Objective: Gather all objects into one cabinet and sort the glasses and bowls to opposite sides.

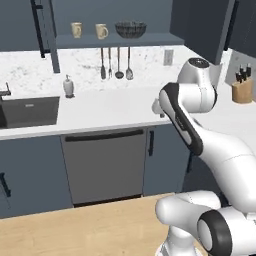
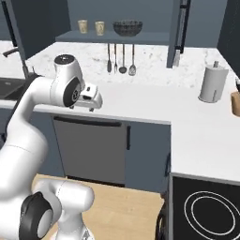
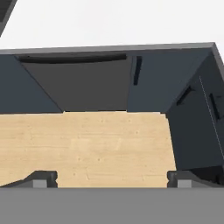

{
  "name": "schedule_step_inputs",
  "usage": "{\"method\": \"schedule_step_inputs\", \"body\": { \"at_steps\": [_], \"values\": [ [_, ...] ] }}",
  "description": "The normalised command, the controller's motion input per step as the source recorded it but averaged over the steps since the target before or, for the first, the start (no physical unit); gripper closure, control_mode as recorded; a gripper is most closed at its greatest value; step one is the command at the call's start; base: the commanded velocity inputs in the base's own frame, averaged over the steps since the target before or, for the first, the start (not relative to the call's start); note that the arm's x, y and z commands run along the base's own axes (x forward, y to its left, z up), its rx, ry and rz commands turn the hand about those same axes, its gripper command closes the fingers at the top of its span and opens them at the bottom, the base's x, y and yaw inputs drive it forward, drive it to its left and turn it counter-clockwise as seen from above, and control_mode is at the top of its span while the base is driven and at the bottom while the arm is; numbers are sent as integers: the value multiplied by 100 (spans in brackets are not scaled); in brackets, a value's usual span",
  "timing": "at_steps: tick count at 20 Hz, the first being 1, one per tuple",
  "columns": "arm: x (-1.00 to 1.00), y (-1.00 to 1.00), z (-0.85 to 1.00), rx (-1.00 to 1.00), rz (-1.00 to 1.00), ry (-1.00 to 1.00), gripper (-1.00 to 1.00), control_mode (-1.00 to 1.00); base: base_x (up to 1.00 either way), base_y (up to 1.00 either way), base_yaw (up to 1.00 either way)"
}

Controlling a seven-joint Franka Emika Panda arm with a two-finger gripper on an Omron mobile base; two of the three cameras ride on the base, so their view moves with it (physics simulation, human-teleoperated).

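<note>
Nearest: gripper (image 2: 93,108) with jaws spread wide, holding nothing, low before the cabinet (image 1: 115,40). On its shelf already: two mugs (image 1: 76,29) left, bowl (image 1: 130,29) right. Pinkish cup unseen; sorting apparently nearly complete.

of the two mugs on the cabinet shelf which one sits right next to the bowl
The right mug: it stands between the left mug and the dark bowl, on the shelf; the left mug is nearest the door.

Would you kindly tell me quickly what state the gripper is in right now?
Gripper: open, jaws wide apart, holding nothing.
</note>
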Motion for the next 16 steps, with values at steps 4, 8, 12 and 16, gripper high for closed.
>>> {"method": "schedule_step_inputs", "body": {
  "at_steps": [4,8,12,16],
  "values": [
    [0,0,0,0,0,0,-100,100,-9,100,-1],
    [0,0,0,0,0,0,-100,100,0,100,-1],
    [0,0,0,0,0,0,-100,100,-26,100,0],
    [0,0,0,0,0,0,-100,100,-78,83,4]
  ]
}}
